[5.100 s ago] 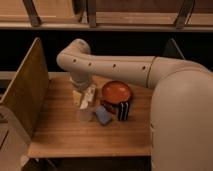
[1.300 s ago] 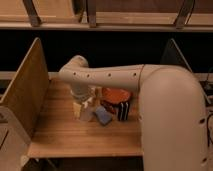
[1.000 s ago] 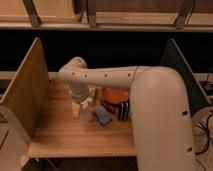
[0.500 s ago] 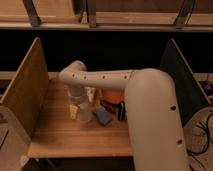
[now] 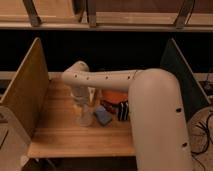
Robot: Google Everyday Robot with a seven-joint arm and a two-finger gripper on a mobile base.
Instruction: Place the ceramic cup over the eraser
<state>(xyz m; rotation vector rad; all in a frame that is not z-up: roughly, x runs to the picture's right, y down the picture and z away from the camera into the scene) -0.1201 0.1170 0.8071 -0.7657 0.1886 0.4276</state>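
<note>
The ceramic cup is a small pale tumbler standing on the wooden table, left of the middle. The gripper hangs from the white arm directly above the cup and reaches its top. The eraser, a black block with pale stripes, stands to the right of the cup, partly behind the arm's edge. A flat blue pad lies between the cup and the eraser.
A red-orange bowl sits behind the pad and the eraser, partly covered by the arm. A wooden side panel stands at the left, a dark panel at the right. The arm's thick white body fills the front right.
The gripper has come down over the cup. The arm now hides more of the bowl. The cup, pad and eraser have not moved.
</note>
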